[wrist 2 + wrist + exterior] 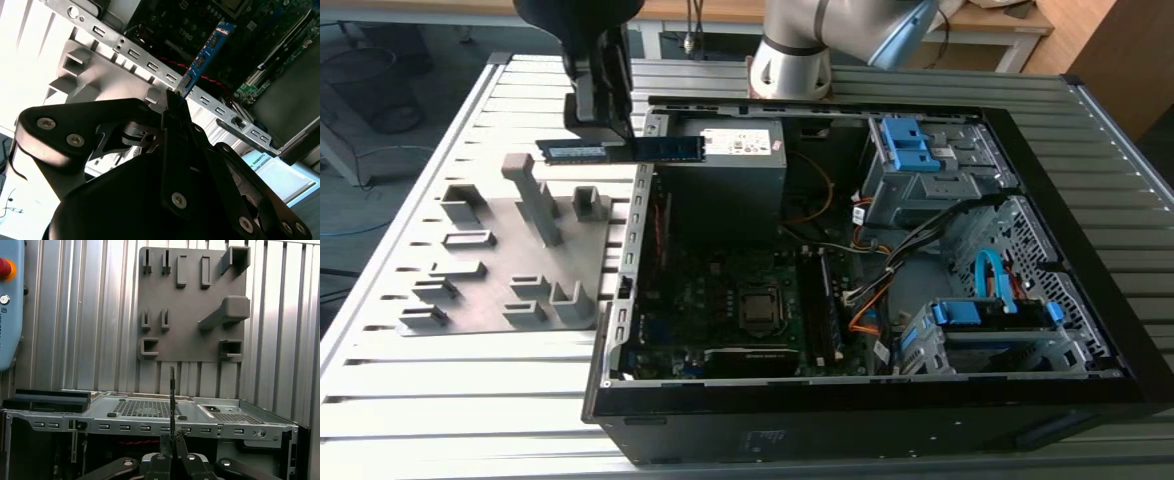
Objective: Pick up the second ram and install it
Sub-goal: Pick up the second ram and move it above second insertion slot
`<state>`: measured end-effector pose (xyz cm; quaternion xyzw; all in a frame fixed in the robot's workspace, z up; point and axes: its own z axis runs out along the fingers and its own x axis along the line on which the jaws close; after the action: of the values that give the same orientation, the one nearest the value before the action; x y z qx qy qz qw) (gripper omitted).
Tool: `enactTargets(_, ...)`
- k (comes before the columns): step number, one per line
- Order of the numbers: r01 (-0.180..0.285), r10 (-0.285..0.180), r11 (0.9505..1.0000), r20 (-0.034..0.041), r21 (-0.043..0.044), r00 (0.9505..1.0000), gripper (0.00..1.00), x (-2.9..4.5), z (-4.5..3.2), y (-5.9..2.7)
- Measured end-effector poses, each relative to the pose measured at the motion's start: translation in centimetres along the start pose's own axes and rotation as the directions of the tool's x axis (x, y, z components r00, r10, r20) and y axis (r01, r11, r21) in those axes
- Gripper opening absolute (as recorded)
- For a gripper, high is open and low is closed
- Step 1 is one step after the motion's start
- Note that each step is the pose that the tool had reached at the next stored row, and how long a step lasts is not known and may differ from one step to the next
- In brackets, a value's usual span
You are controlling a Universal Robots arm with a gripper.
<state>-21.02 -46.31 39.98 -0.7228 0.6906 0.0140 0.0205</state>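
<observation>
Slim blue-green circuit-board second ram [670, 149], clenched in black jaws, hangs level above a side wall of the open black computer case [854, 420]; likely light, stiff, fragile; best held by bare long edges, not chips.

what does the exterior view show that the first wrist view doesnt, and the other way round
Exterior view adds the motherboard inside the computer case and the blue drive brackets. First wrist view adds a red button. Both show the gripper shut on the second ram, the grey fixture plate and the computer case.
</observation>
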Motion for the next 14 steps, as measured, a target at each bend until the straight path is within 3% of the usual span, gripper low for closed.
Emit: enactTargets(14, 0.000, 0.000, 1.0000, 0.0000, -0.0005, 1.0000, 0.14, 0.06, 0.12, -2.67)
